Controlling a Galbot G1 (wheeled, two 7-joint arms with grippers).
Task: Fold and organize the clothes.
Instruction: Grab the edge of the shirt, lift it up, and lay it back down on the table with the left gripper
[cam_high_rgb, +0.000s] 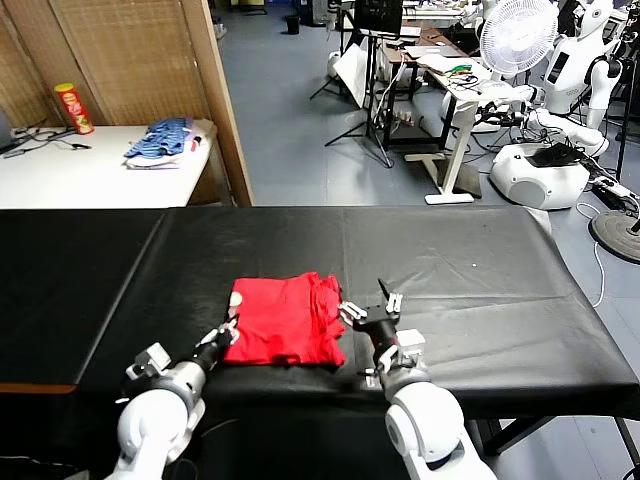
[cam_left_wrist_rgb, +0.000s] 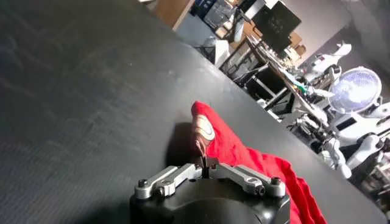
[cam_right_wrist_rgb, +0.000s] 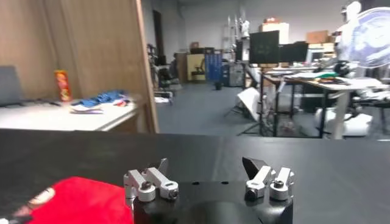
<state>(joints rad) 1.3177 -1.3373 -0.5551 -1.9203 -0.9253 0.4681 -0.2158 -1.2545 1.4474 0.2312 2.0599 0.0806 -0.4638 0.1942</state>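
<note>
Red T-shirt (cam_high_rgb: 285, 322) folded into a rough rectangle, lying flat on the black tabletop (cam_high_rgb: 480, 280) close to the near edge, about midway between the two side edges. Bunched folds along the shirt's right side; a bit of brown-and-white print (cam_left_wrist_rgb: 203, 129) showing at the left corner. Left gripper (cam_high_rgb: 229, 329) at that near-left corner, closed tight on the cloth, fingers meeting in a pinch on the shirt's edge in the left wrist view. Right gripper (cam_high_rgb: 370, 304) just beside the shirt's right edge, low over the tabletop, spread wide, holding nothing, fingertips clear of the cloth. Beyond the far-left corner, a white side table (cam_high_rgb: 60, 165) carrying a blue-and-white pile of garments (cam_high_rgb: 160, 142) and a red-and-yellow can (cam_high_rgb: 73, 108) standing upright.
</note>
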